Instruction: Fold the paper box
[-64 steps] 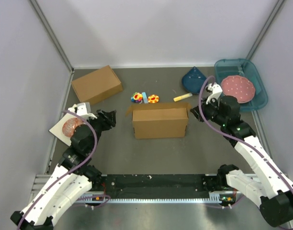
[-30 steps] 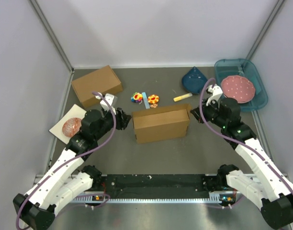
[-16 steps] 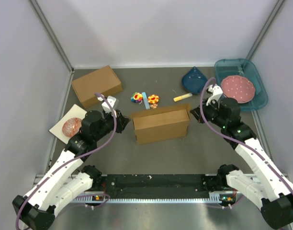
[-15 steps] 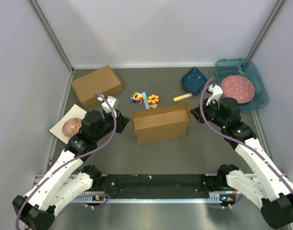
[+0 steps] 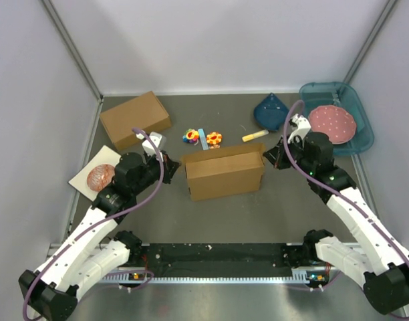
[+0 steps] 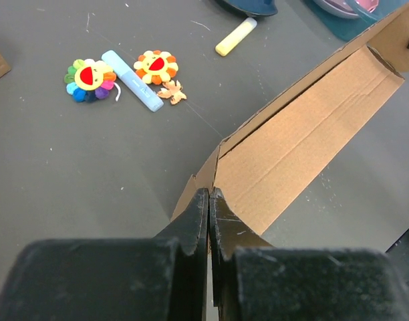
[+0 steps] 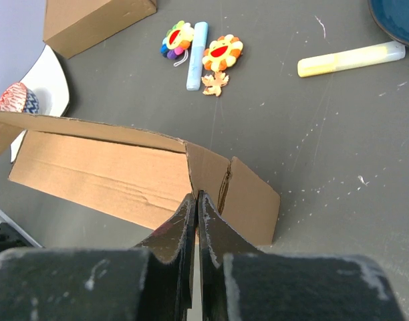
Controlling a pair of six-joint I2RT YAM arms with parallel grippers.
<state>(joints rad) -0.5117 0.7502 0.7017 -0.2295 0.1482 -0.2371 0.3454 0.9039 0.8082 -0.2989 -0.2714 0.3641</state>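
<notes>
The paper box (image 5: 224, 175) is plain brown cardboard and stands mid-table as a long, partly folded shell with an open top. My left gripper (image 5: 172, 164) sits at its left end. In the left wrist view the left gripper (image 6: 209, 194) is shut, pinching the thin end flap of the paper box (image 6: 305, 134). My right gripper (image 5: 268, 160) is at the box's right end. The right wrist view shows the right gripper (image 7: 196, 196) shut on the corner panel of the paper box (image 7: 104, 177).
A chunkier brown box (image 5: 135, 118) lies back left. Two flower toys (image 5: 190, 136), a blue marker (image 5: 202, 136) and a yellow marker (image 5: 254, 136) lie behind the paper box. A dark blue dish (image 5: 271, 112) and a teal tray (image 5: 348, 93) holding a pink plate (image 5: 331, 122) are back right. A patterned bowl (image 5: 101, 175) rests on a white card at left.
The left gripper's jaws have closed onto the box's left end flap. The right gripper has stayed shut and hardly moved. The box has barely moved.
</notes>
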